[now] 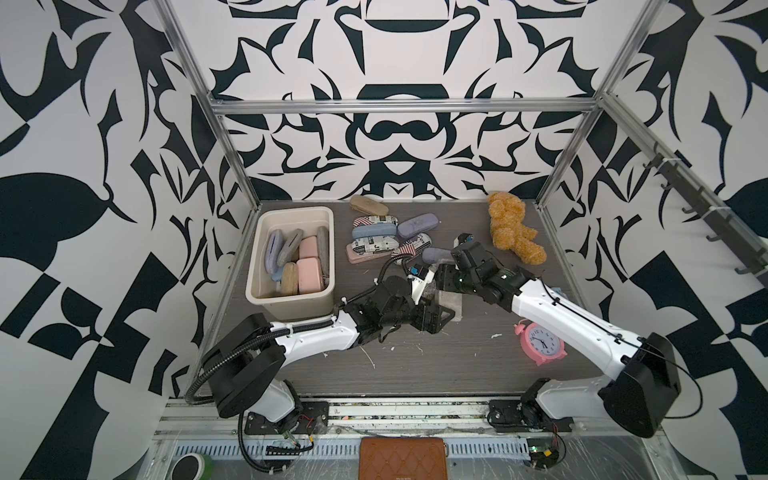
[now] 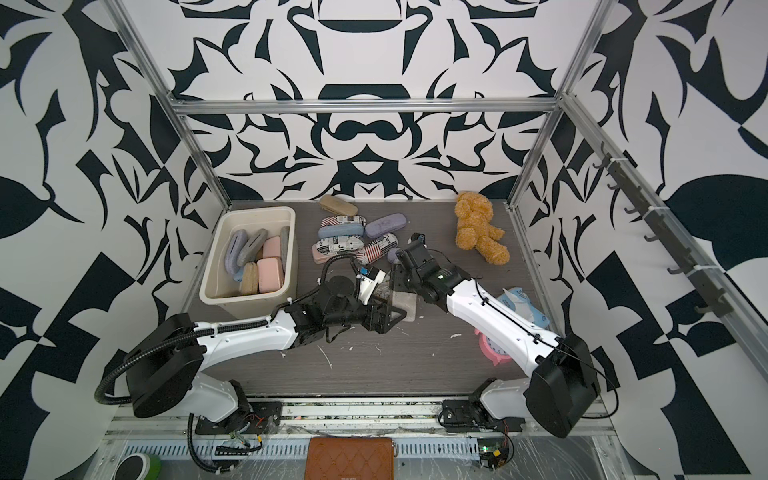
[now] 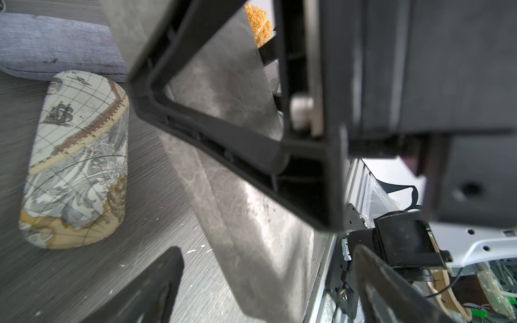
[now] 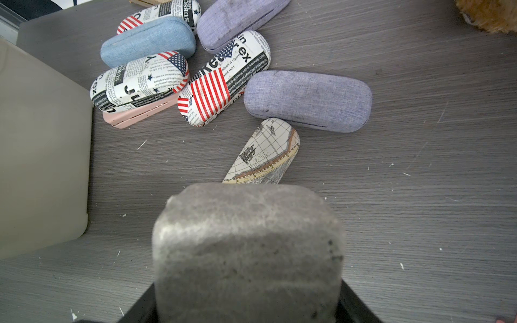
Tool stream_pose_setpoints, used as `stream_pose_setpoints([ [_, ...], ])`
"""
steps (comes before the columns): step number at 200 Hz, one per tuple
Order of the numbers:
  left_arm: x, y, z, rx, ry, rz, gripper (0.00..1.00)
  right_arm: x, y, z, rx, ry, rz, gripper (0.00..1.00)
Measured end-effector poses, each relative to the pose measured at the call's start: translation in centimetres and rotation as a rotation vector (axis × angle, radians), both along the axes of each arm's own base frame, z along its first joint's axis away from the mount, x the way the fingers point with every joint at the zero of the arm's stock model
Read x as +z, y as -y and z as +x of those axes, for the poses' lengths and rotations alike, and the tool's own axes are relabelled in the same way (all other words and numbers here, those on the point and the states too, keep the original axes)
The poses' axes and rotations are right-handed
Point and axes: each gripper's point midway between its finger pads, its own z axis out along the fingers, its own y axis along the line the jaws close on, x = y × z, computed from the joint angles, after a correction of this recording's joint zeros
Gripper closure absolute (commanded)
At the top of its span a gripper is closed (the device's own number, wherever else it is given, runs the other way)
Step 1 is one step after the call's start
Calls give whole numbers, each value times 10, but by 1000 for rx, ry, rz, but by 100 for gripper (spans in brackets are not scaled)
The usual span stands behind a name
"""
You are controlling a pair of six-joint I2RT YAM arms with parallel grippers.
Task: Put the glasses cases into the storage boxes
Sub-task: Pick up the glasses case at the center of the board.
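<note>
Right jaws clenched on grey case (image 4: pixel 249 251), left jaws released astride it, open table (image 4: pixel 419 223) beside, tub (image 4: pixel 42 153) wall opposite, long axis crosswise to right jaws

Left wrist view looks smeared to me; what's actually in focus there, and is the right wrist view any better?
Left wrist view: the map-print case is reasonably sharp, the grey case soft with a bright patch; right wrist view: that grey case blurs up close, the blue case beyond is crisp; both top views: evenly lit, only soft shadows.
</note>
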Motion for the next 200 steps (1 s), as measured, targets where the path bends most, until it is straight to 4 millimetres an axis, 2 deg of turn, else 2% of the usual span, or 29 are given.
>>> stream_pose_setpoints([
  [11, 0, 1, 0, -3, -2, -2, 14, 0, -1, 0, 0, -1, 2, 55],
  [26, -4, 3, 0, -9, -9, 2, 14, 0, -1, -1, -1, -1, 5, 55],
  [29, -5, 4, 0, -9, -12, 4, 18, 1, -1, -1, -2, -1, 7, 55],
  [41, -9, 4, 0, -10, -20, 11, 22, 3, -2, -1, -5, 2, 14, 55],
  [55, -11, 5, 0, -12, -21, 14, 23, 7, -2, -3, -3, 8, 28, 56],
  [100, -9, 6, 1, -10, -16, 6, 16, 19, -4, -4, 0, 36, 68, 56],
  [104, -10, 6, 1, -10, -16, 6, 12, 20, -4, -4, 0, 38, 70, 56],
  [118, -11, 5, 1, -7, -17, 8, 8, 18, -5, -5, 1, 40, 76, 56],
  [149, -14, 4, 1, -4, -17, 20, 7, 9, -4, -8, 6, 22, 73, 56],
  [182, -19, 1, 0, -5, -26, 42, 7, 9, -4, -7, 6, 24, 74, 56],
  [200, -19, 0, 3, 2, -28, 44, 4, 9, -5, -7, 6, 27, 75, 56],
])
